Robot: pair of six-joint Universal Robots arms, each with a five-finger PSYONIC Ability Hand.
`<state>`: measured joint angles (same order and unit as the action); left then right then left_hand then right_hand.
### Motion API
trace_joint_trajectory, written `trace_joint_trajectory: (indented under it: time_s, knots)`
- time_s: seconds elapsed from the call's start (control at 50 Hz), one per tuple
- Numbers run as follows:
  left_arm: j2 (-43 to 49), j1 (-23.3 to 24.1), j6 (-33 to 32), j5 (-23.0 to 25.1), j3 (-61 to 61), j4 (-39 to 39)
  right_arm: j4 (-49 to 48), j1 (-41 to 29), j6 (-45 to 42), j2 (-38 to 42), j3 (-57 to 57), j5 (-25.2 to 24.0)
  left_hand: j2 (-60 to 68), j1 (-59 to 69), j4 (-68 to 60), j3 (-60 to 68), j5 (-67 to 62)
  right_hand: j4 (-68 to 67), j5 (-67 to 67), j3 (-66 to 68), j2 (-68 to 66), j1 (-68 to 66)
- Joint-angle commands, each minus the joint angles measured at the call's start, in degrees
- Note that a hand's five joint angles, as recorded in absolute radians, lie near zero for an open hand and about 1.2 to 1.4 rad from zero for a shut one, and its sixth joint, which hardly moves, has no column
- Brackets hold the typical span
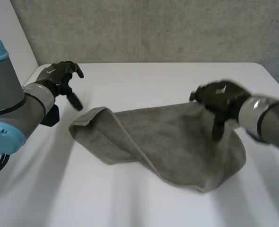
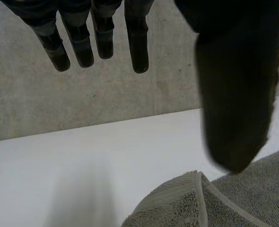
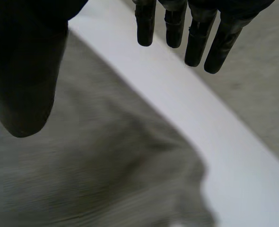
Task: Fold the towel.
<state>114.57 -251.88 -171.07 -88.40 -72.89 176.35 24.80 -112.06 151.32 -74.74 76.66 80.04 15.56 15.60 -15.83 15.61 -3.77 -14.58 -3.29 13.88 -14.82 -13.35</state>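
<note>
Towel (image 1: 177,142), grey, lies rumpled on the white counter (image 1: 144,80), roughly mid-counter and reaching toward the right side, with its left part rolled over into a thick fold and its near right edge bulging up.

Left of the towel, the left arm (image 1: 12,109) reaches in and the left hand (image 1: 59,78) hangs above bare counter, just beyond the towel's left corner and apart from it. In the left wrist view its fingers (image 2: 138,52) are straight and spread from the thumb (image 2: 236,109), holding nothing; the towel's hemmed corner (image 2: 187,203) lies below the thumb.

Behind the towel, past the counter's far edge, stands a rough grey wall (image 1: 153,28).

At the towel's far right corner is the right hand (image 1: 222,99), on the right arm (image 1: 267,118), which crosses above the towel's right end. The right wrist view shows its fingers (image 3: 196,42) straight and well apart from the thumb (image 3: 26,80), gripping nothing, with the towel (image 3: 82,165) under the palm and bare counter (image 3: 215,137) under the fingertips. Whether the palm touches the cloth cannot be told.
</note>
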Motion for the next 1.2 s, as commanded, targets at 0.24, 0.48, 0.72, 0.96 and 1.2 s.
trace_joint_trajectory:
  time_s: [0.24,0.48,0.72,0.96,1.2]
  knots:
    - [6.9,0.5,-4.3,1.5,-3.6,9.9,-25.7,-1.2,4.9,-10.4,39.0,-0.8,-3.0,-3.0,3.3,-3.0,1.2,0.3,-1.0,0.4,0.6,-0.9]
    - [12.6,1.3,-4.2,1.0,-5.9,19.3,-36.5,-1.1,4.2,-8.6,45.9,-0.4,-2.8,-2.9,3.1,-2.9,1.0,-13.5,-14.8,14.2,-13.3,-14.7]
    - [16.3,1.3,-4.2,1.0,-5.3,22.5,-38.1,-1.2,4.8,-8.4,46.6,-0.1,-1.6,-1.7,1.9,-1.7,-0.1,-20.2,-21.5,20.9,-20.0,-21.5]
    - [16.2,1.5,-11.4,-3.6,-5.2,21.8,-41.8,-1.2,5.0,-8.4,47.8,0.0,10.3,10.3,-10.0,10.2,-12.1,-20.4,-21.7,21.1,-20.2,-21.6]
    - [16.4,1.5,-16.7,-4.1,-5.7,21.5,-43.5,-1.1,7.4,-7.8,47.8,-0.1,10.0,9.9,-9.7,9.9,-11.8,-31.8,-33.1,32.5,-31.6,-33.1]
